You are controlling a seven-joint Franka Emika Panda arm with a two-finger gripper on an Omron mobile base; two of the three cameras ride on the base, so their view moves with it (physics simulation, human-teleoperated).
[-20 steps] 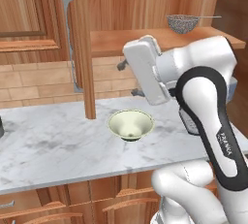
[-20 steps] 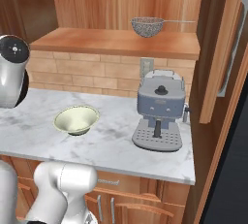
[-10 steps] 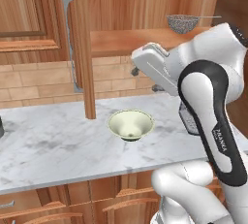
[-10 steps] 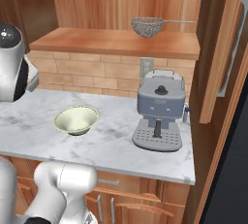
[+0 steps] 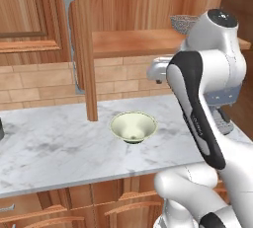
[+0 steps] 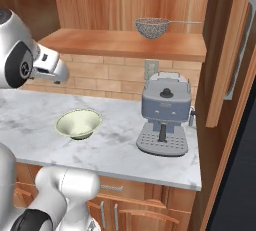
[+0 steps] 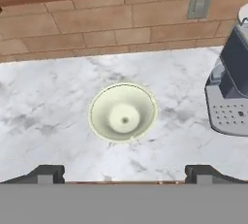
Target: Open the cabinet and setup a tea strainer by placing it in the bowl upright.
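claw point(image 7: 124, 174) open, bowl point(image 7: 123, 112) empty

you won't find much to read here. the only lettering sits on the arm point(image 5: 197, 123): a short line of small pale marks running along its dark band in the left base view, too small and blurred to make out as words. the espresso machine point(image 6: 164, 112) carries no legible brand or label, the wall plate point(image 7: 200, 1) behind it is blank, and the bowl point(image 7: 123, 112), the strainer point(image 6: 152, 26) and the cabinet door point(image 5: 84, 44) show no text, number or sign.
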